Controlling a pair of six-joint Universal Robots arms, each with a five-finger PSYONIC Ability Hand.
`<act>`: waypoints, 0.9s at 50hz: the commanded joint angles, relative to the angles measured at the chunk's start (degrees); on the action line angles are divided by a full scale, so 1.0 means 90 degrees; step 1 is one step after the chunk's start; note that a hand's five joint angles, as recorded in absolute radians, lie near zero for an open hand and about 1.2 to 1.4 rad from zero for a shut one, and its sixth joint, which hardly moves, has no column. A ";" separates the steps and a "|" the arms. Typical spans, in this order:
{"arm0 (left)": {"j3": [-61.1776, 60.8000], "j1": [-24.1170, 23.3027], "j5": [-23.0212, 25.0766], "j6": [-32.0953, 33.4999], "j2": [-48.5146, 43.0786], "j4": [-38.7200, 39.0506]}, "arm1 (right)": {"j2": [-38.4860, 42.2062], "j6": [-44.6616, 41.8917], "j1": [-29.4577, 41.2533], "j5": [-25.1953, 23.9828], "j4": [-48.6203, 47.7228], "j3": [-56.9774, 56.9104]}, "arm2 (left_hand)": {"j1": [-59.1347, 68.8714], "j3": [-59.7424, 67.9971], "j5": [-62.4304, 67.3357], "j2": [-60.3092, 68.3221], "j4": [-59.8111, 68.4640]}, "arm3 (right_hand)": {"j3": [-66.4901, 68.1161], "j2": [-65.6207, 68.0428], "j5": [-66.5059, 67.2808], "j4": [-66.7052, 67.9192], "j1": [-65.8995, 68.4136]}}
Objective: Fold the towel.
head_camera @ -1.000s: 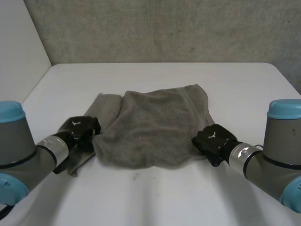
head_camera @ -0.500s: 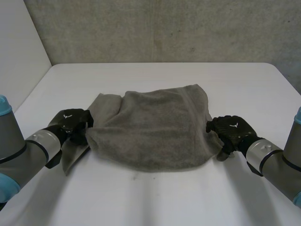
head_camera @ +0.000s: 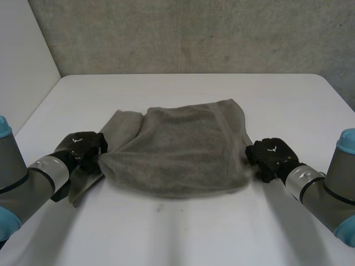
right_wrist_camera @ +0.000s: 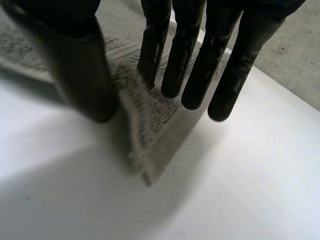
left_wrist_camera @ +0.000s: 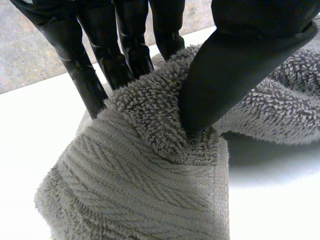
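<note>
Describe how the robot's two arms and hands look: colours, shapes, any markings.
The left arm and right arm are thick grey cylinders with light-blue caps and a silver ring at each wrist. The left hand and right hand are matte black, with long slender fingers and a broader thumb; each back bears a small white mark.

No legible text, number or brand name is present. The only sign is a small white emblem, one on the back of each hand: left hand (head_camera: pixel 82 145) and right hand (head_camera: pixel 272 153). In the head view the emblem reads as a winged, V-like mark. No letters can be made out in it.
</note>
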 commanded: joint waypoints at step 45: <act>0.2907 -0.0059 0.0101 0.0341 -0.2215 -0.1138 | -0.0990 -0.2484 -0.0362 0.1133 0.1326 0.0011 | -0.4578 -0.4866 -0.4573 -0.4863 -0.4881 | 0.2271 0.2229 0.2365 0.2357 0.2255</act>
